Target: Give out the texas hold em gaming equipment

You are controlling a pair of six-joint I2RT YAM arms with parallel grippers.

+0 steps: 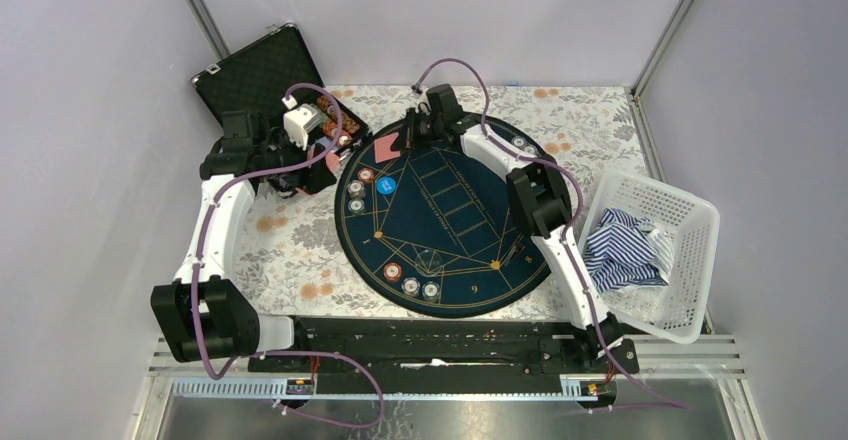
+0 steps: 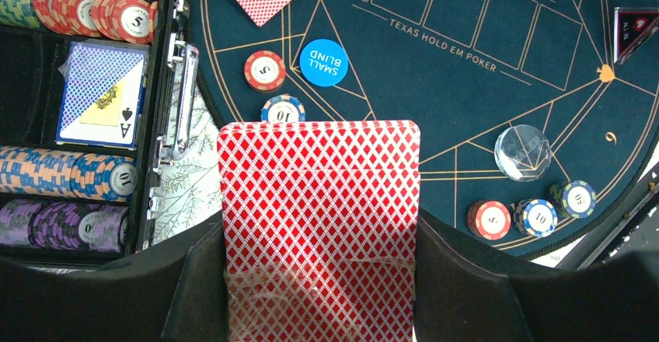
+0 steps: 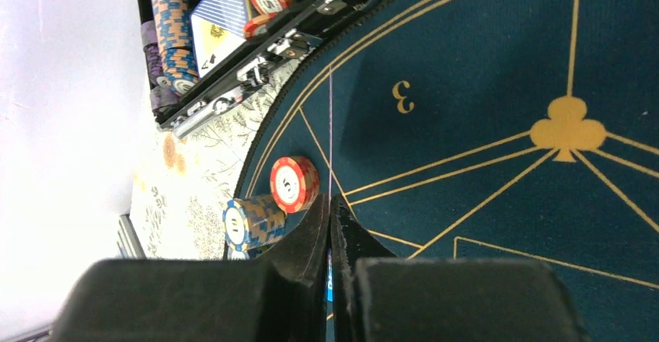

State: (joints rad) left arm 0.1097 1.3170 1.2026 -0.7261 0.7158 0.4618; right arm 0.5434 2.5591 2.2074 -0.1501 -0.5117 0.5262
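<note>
My left gripper (image 1: 322, 157) is shut on a deck of red-backed cards (image 2: 319, 202) with a clear band round it, held over the mat's left edge beside the case. My right gripper (image 1: 405, 140) is shut on a single red-backed card (image 1: 387, 147), seen edge-on as a thin line (image 3: 330, 124), at the far edge of the round blue poker mat (image 1: 470, 250). On the mat lie a blue small blind button (image 2: 323, 62), a red chip (image 2: 265, 71), a blue chip (image 2: 283, 109), a clear disc (image 2: 522, 152) and three more chips (image 2: 536, 216).
The open black case (image 1: 255, 75) at the far left holds rows of chips (image 2: 78, 175) and a blue-backed deck (image 2: 101, 93). A white basket (image 1: 695, 260) with the striped cloth (image 1: 620, 245) stands at the right. More chips (image 1: 522, 145) lie by the right arm.
</note>
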